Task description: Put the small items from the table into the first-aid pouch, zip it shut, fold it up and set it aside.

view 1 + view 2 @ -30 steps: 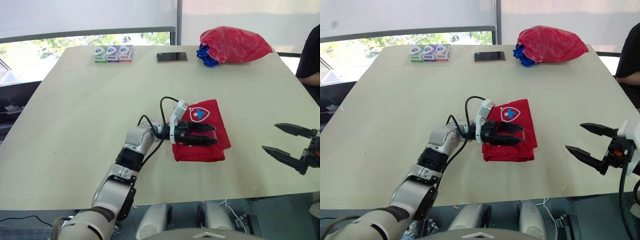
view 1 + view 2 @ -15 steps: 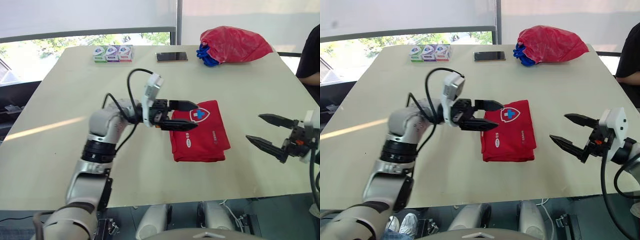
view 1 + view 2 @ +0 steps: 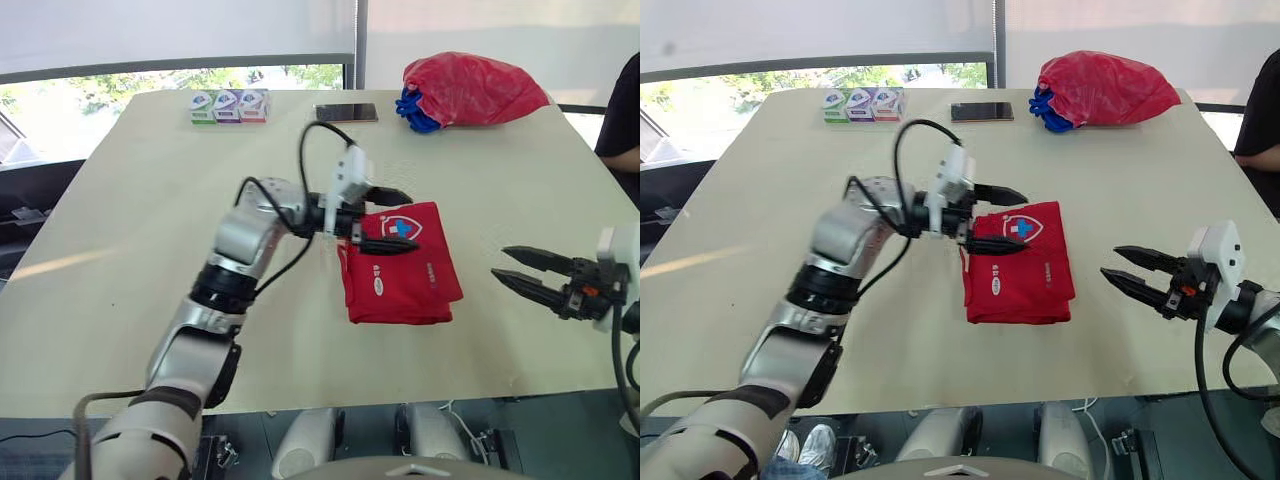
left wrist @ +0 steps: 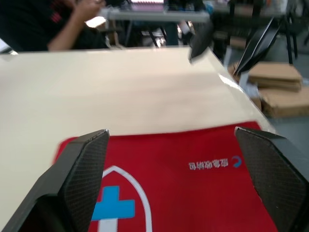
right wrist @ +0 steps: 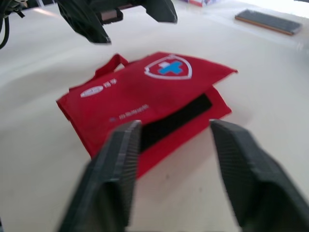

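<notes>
The red first-aid pouch (image 3: 405, 275) lies folded flat on the cream table (image 3: 150, 230), its white shield with a blue cross facing up. My left gripper (image 3: 393, 220) hovers open just above the pouch's far left corner, one finger on each side of the shield. In the left wrist view the pouch (image 4: 193, 193) spreads under the open left gripper (image 4: 171, 131). My right gripper (image 3: 500, 265) is open, a short way right of the pouch and pointing at it, holding nothing. The right wrist view has the pouch (image 5: 145, 92) ahead of the right gripper (image 5: 175, 124).
At the far side of the table are three small boxes (image 3: 228, 107), a dark phone (image 3: 346, 113) and a red plastic bag with something blue (image 3: 470, 88). A person in black (image 3: 625, 110) stands at the right edge. The table's near edge runs just below the pouch.
My left gripper lifted off the pouch, swung left, and now hangs over the pouch's far left corner. The right gripper has moved left, closer to the pouch.
</notes>
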`<state>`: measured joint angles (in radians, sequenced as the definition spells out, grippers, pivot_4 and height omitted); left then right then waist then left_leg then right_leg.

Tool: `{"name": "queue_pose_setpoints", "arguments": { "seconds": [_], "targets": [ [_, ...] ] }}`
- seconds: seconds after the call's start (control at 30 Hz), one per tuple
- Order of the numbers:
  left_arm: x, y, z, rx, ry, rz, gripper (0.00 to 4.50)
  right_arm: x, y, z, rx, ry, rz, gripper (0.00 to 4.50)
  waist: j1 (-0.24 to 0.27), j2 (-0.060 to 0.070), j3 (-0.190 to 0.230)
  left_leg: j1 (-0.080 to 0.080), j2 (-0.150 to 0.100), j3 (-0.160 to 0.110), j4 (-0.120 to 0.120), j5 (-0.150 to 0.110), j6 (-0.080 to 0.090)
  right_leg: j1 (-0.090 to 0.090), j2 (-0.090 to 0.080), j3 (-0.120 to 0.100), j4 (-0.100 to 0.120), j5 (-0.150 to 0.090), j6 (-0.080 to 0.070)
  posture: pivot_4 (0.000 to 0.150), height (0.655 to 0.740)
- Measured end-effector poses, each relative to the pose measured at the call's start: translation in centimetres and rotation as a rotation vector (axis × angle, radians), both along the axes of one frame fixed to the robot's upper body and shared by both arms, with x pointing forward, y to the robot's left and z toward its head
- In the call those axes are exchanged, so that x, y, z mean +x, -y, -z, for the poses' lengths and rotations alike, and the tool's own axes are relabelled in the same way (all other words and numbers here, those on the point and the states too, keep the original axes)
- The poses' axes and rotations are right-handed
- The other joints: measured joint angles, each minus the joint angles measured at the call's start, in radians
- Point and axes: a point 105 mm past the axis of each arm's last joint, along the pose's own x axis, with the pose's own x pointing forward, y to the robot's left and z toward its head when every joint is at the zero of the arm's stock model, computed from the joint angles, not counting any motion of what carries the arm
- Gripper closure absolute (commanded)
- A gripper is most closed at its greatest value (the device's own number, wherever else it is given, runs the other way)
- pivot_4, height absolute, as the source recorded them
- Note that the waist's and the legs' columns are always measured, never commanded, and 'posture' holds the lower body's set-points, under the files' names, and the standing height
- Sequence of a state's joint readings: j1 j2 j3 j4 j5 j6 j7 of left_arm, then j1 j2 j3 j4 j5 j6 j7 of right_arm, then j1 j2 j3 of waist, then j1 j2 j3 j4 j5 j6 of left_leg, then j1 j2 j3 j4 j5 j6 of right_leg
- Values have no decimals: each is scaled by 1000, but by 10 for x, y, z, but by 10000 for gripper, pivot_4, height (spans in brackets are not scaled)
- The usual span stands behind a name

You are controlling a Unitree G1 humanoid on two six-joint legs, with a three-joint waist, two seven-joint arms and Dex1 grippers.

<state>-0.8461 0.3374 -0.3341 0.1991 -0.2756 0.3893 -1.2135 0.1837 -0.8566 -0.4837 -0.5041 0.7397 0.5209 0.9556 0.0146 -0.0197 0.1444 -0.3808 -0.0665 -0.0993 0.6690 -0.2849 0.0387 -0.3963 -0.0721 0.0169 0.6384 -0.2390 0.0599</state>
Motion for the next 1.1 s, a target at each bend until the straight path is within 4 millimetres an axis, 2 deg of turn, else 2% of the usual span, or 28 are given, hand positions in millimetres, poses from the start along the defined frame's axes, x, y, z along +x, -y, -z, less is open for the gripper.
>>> {"name": "queue_pose_setpoints", "arguments": {
  "seconds": [0.2, 0.23, 0.27, 0.37, 0.4, 0.47, 0.53, 0.7, 0.87, 1.0, 1.1],
  "targets": [
    [3, 14, 7, 49, 22, 20, 0, -6, 12, -5, -14, 17, 43, 552, 0, 0, 0, 0, 0, 0, 0, 0, 0, 0, 0, 0, 0, 0, 0, 1500, 7400],
    [4, 17, 7, 55, 25, 21, 5549, -7, 13, -6, -19, 20, 52, 0, 0, 0, 0, 0, 0, 0, 0, 0, 0, 0, 0, 0, 0, 0, 0, 1500, 7400],
    [4, 21, 8, 59, 26, 24, 7804, -8, 13, -6, -23, 22, 52, 0, 0, 0, 0, 0, 0, 0, 0, 0, 0, 0, 0, 0, 0, 0, 0, 1500, 7400],
    [5, 28, 10, 54, 17, 24, 22653, -10, 10, -6, -26, 22, 50, 0, 0, 0, 0, 0, 0, 0, 0, 0, 0, 0, 0, 0, 0, 0, 0, 1500, 7400],
    [6, 31, 11, 50, 13, 24, 25786, -10, 11, -6, -24, 23, 52, 0, 0, 0, 0, 0, 0, 1, 0, 0, 0, 0, 0, 0, 0, 0, 0, 1500, 7400],
    [5, 37, 10, 39, 5, 31, 37500, -10, 11, -5, -23, 23, 54, 0, 1, -1, 0, 0, 0, 0, 0, 0, 0, 0, 0, 0, 0, 0, 0, 1500, 7400],
    [3, 41, 7, 18, -9, 42, 44774, -10, 10, -6, -21, 25, 55, 0, 0, 0, 0, 0, 0, 0, 0, 0, 0, 0, 0, 0, 0, 0, 0, 1500, 7400],
    [1, 40, 10, 42, -17, 62, 44774, -11, 11, -4, -22, 19, 56, 0, 0, 0, 0, 0, 0, 0, 0, 0, 0, 0, 0, 0, 1, 0, 0, 1500, 7400],
    [-8, 33, 40, 161, -47, 105, 44774, -11, 12, -5, -23, 23, 61, 0, 0, 0, 0, 0, 0, 1, 0, 0, 0, 0, 0, 0, 1, 0, 0, 1500, 7400],
    [-13, 32, 71, 295, 70, 158, 44774, -11, 12, -5, -23, 23, 61, 0, 3, 0, 0, 1, 0, 0, 1, 0, 0, 1, 0, 0, 0, 0, 0, 1500, 7400],
    [-14, 36, 81, 331, 120, 185, 44774, -12, 13, -4, -23, 15, 64, 0, 3, 1, -2, 2, 0, 0, 0, 0, 1, 2, 0, 0, 0, 0, 0, 1500, 7400]
  ]
}}
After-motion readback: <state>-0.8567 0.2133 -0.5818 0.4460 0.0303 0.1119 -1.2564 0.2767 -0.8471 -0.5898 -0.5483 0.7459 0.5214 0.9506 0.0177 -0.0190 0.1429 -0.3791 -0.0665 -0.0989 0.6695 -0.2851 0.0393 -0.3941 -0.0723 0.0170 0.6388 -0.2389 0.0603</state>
